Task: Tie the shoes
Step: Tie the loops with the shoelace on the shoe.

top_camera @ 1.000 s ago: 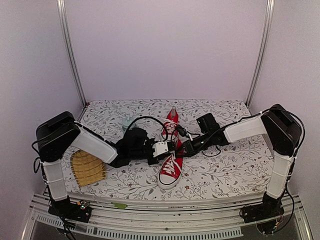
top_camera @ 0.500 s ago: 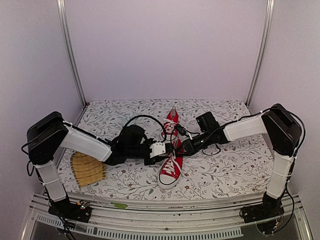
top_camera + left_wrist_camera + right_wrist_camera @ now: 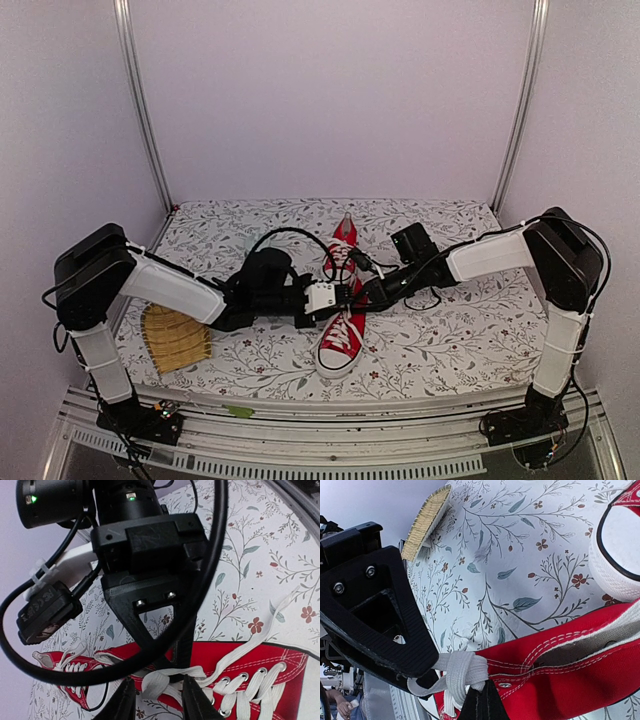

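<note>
Since a second ago the left arm (image 3: 170, 285) has swung its elbow outward, away from the jaws, and its forearm lies flatter over the table (image 3: 450, 335). The right arm (image 3: 490, 258) has kept its pose. Both arms reach inward, low and nearly level, with their elbows raised out at the sides, and their wrists meet head-on.

The left gripper (image 3: 159, 680) points straight at the right gripper (image 3: 480, 696), tips almost touching. The near shoe (image 3: 342, 345) lies directly beneath both pairs of jaws, its throat under the tips and its toe running off toward the arm bases. The far shoe (image 3: 345, 238) sits just beyond the jaws, roughly in line with the first.

Left jaws stand partly spread. A flat stretch of white lace (image 3: 462, 672) runs across the gap between them, over the red canvas, and neither finger visibly presses it. Right jaws are pressed together on a bunched fold of that lace, just beside an eyelet. One black left finger (image 3: 375, 615) lies against the same bunch from the opposite side.

A straw mat (image 3: 175, 335) lies well behind the left jaws, beside that arm's forearm.
</note>
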You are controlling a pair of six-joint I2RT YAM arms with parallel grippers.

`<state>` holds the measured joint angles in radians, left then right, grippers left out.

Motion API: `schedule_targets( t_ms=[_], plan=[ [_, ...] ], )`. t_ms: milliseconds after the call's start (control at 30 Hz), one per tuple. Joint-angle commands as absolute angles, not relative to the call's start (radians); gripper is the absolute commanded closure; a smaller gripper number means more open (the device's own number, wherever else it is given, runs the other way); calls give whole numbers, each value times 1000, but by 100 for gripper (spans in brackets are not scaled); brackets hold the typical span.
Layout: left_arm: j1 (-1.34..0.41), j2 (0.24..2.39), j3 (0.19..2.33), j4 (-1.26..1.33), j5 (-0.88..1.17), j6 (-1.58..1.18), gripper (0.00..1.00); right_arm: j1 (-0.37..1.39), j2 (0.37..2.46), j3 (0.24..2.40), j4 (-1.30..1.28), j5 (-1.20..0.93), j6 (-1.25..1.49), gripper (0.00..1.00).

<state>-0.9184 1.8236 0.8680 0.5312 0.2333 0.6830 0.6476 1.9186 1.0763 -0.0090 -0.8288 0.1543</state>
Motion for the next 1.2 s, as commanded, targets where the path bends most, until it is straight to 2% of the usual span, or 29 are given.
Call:
schedule_targets(
  t_ms=[0, 67, 233, 667, 1167],
  plan=[
    [-931, 1824, 887, 577, 242, 673, 71, 654, 1914, 1102, -23, -845, 137, 99],
    [-933, 1825, 887, 578, 243, 673, 76, 654, 1914, 1103, -24, -845, 135, 99],
    [-934, 1827, 885, 575, 232, 673, 100, 653, 1914, 1102, -25, -846, 133, 99],
    [-909, 1774, 775, 611, 175, 497, 100, 639, 1876, 1061, -65, -763, 142, 99],
    [-867, 1755, 741, 554, 167, 387, 100, 615, 1850, 1041, -111, -706, 140, 99]
  ],
)
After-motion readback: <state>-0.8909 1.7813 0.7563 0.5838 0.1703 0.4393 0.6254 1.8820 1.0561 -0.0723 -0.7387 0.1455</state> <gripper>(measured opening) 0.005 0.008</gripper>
